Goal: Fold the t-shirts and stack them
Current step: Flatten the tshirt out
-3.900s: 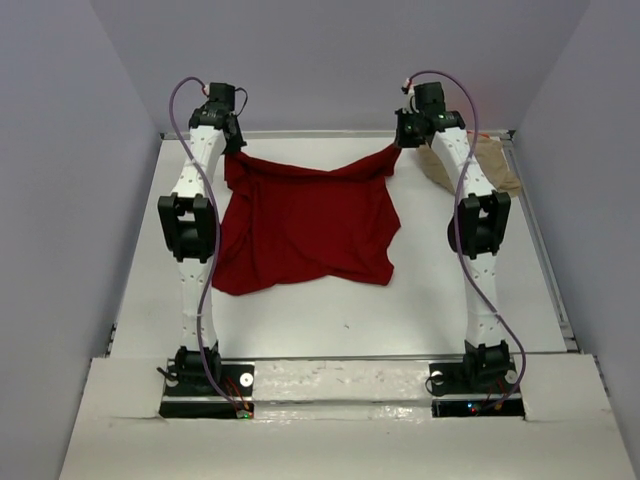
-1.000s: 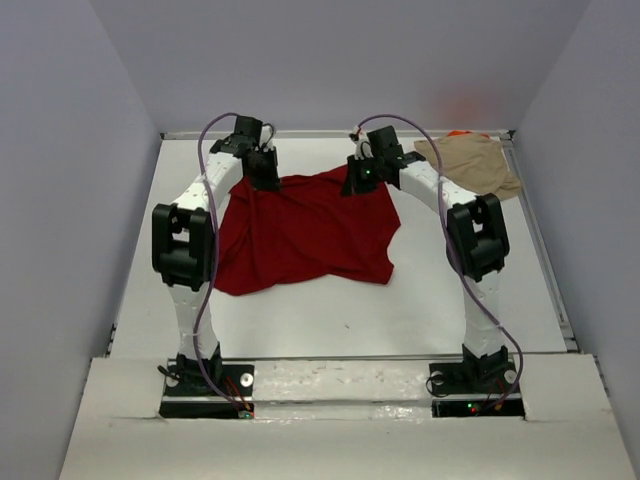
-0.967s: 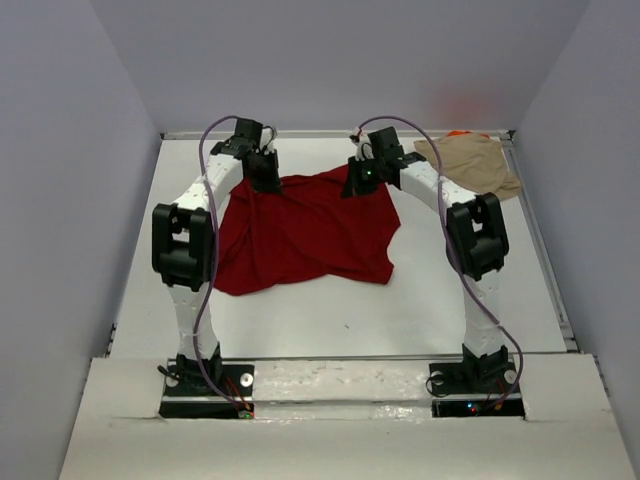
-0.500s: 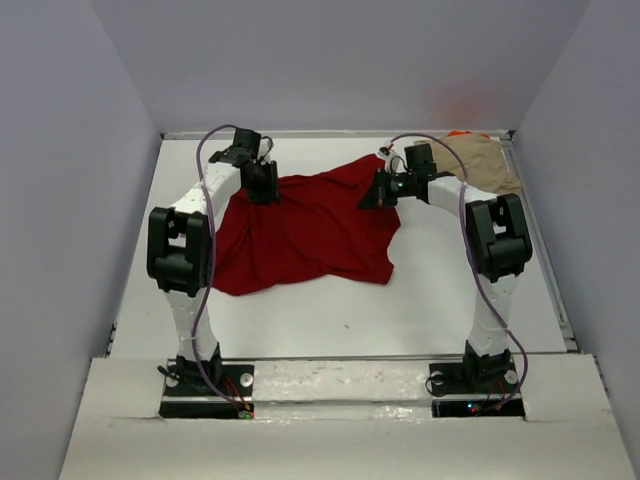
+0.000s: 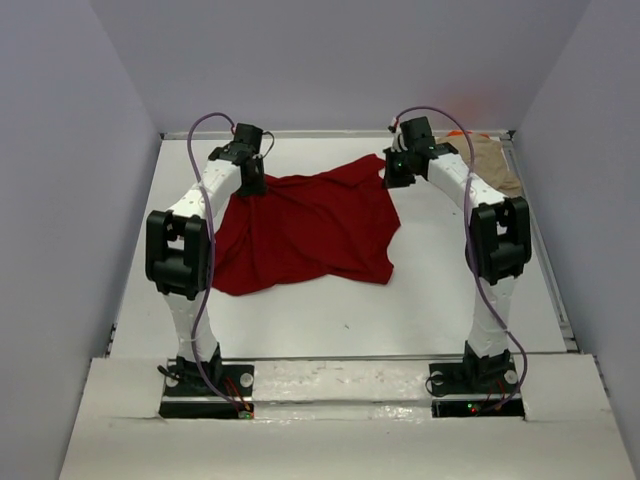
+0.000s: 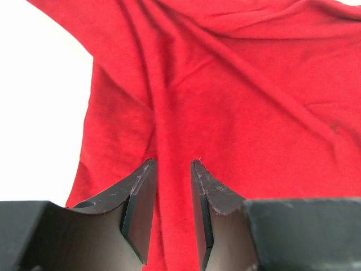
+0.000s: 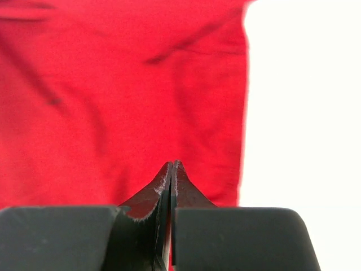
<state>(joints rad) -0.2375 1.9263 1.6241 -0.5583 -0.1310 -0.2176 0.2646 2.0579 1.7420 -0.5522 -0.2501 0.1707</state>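
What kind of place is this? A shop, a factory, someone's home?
Most likely a robot test cell in a lab: a left arm and right arm bolted to a white table, plain grey walls closing it in, and only a red shirt and tan shirt as props.

**Top view.** I see even, diffuse light from above. The white table (image 5: 330,310) is bright without hard glare, and the arms throw only faint, soft shadows. The walls at the left and right edges of the frame dim to grey-violet. A weak reddish smudge sits on the back wall, upper right.

**Left wrist view.** The upper left of the frame is blown out to plain white. The dark red shirt (image 6: 237,101) is sharp, its folds shown by soft shading. The black left gripper (image 6: 172,162) along the bottom edge shows little surface detail.

**Right wrist view.** I find the cloth blurred and its creases smeared. The right third is overexposed white.
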